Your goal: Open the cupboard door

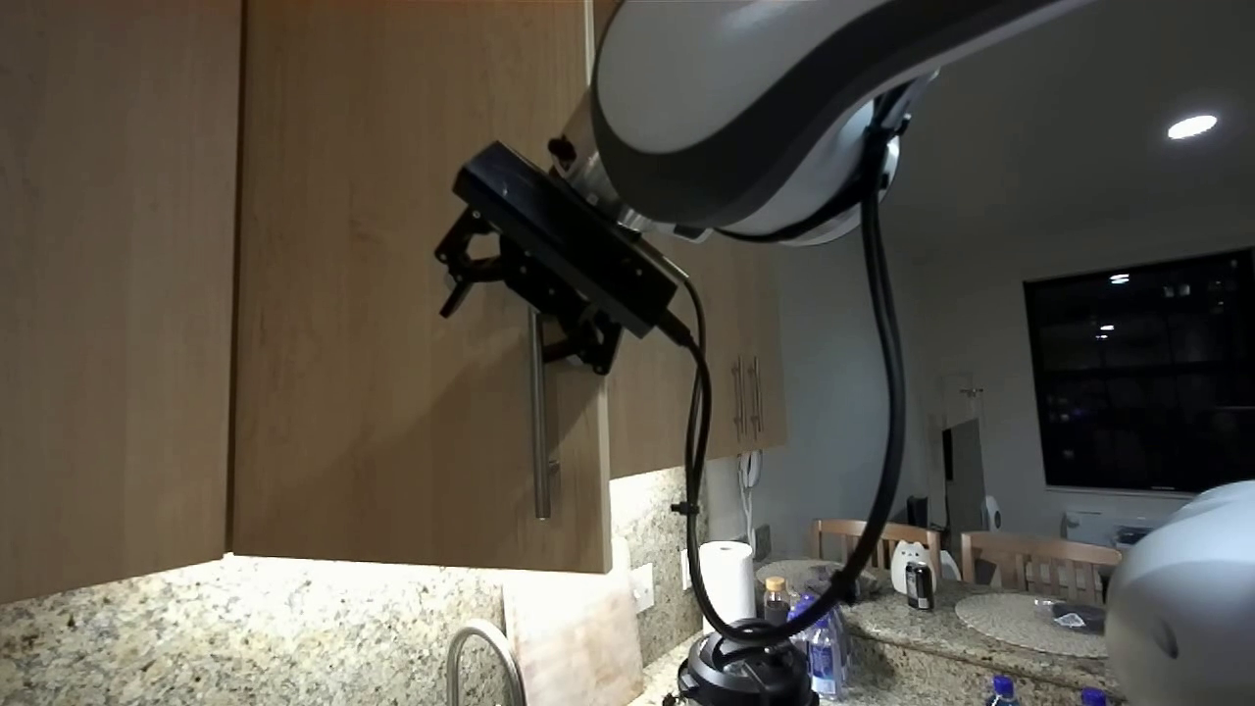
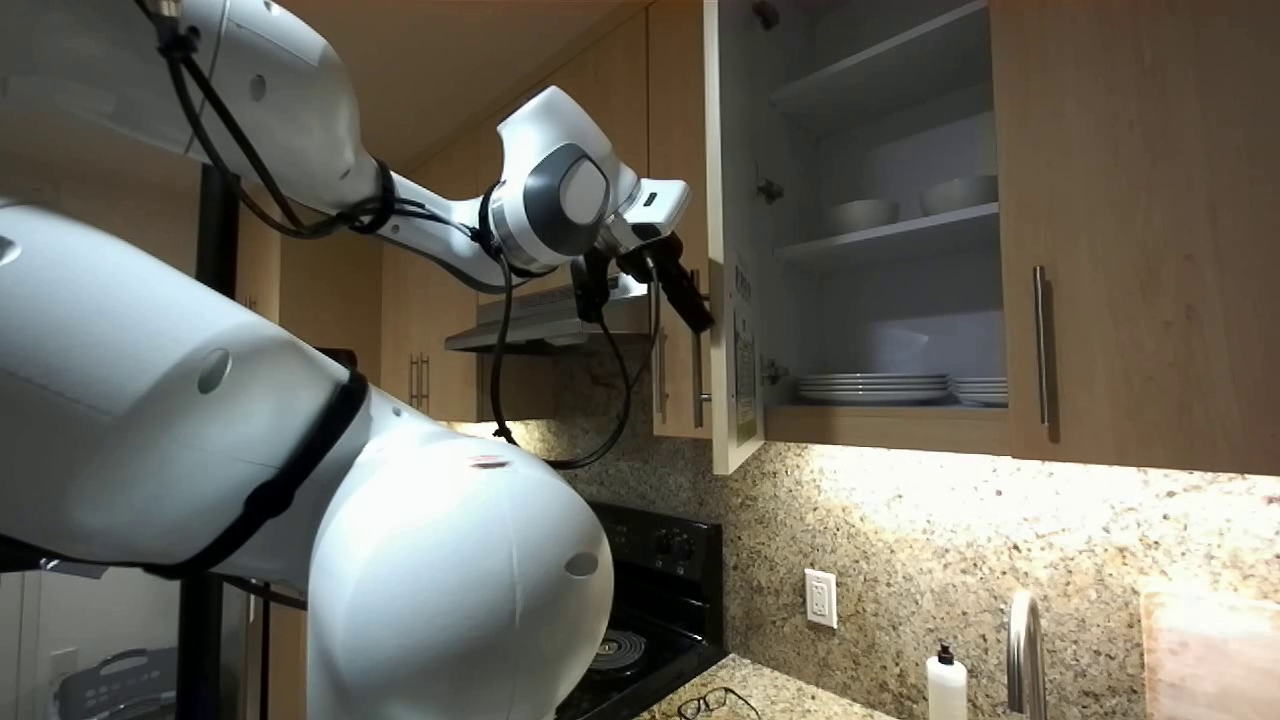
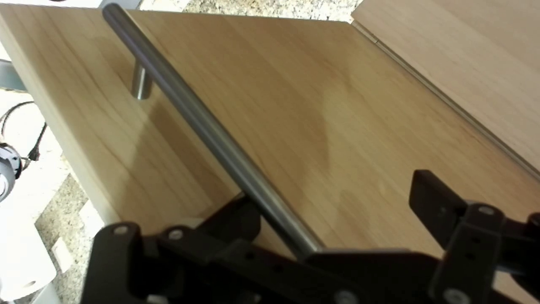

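Observation:
The cupboard door (image 1: 392,294), light oak with a silver bar handle (image 1: 539,422) near its right edge, stands swung out from its cabinet. In an exterior view the door (image 2: 740,330) shows its pale inner face, and the shelves behind it are exposed. My gripper (image 1: 510,328) is at the upper part of the handle, its jaws spread wide. In the wrist view the bar (image 3: 202,126) crosses in front of one fingertip (image 3: 249,219), which sits between bar and door. The opposite finger (image 3: 434,202) stands well apart from the bar. Whether the finger touches the bar I cannot tell.
Inside the cupboard, bowls (image 2: 862,215) and stacked plates (image 2: 870,388) rest on shelves. A closed door (image 2: 1150,220) adjoins it. Below are a faucet (image 2: 1022,650), a soap bottle (image 2: 946,685) and a stove (image 2: 660,560). A range hood (image 2: 545,325) hangs beyond the arm.

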Tool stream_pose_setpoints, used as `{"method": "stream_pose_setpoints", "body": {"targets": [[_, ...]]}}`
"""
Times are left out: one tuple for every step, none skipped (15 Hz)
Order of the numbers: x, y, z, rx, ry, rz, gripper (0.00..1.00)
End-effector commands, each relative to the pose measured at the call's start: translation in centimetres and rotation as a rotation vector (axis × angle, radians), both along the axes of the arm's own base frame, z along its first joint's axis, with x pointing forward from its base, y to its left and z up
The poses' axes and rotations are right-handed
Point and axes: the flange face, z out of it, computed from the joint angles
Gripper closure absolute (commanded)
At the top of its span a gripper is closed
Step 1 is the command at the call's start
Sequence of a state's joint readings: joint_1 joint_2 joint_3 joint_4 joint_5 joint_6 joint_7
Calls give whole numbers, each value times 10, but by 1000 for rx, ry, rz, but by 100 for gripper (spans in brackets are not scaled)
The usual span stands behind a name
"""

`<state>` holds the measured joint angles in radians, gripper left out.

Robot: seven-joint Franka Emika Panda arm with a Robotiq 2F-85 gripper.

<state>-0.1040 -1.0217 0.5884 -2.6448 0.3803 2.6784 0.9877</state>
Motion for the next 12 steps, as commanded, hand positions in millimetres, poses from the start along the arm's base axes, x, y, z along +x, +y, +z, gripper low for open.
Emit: {"method": "stream_pose_setpoints", "body": {"targets": [[10, -10, 19, -149, -8, -19, 0], [9, -10, 25, -150, -10, -16, 0], [6, -6, 27, -175, -2, -13, 0], [5, -5, 31, -244, 11, -16, 0], [4, -8, 37, -301, 26, -10, 0], [1, -10, 44, -356, 33, -7, 0], [0, -10, 50, -412, 36, 1, 0], [1, -15, 57, -463, 27, 16, 0], [1, -21, 62, -511, 28, 32, 0], [-1, -25, 72, -557, 15, 58, 0], [-1, -28, 76, -606, 10, 78, 0], [-5, -33, 82, -647, -1, 107, 0]]}}
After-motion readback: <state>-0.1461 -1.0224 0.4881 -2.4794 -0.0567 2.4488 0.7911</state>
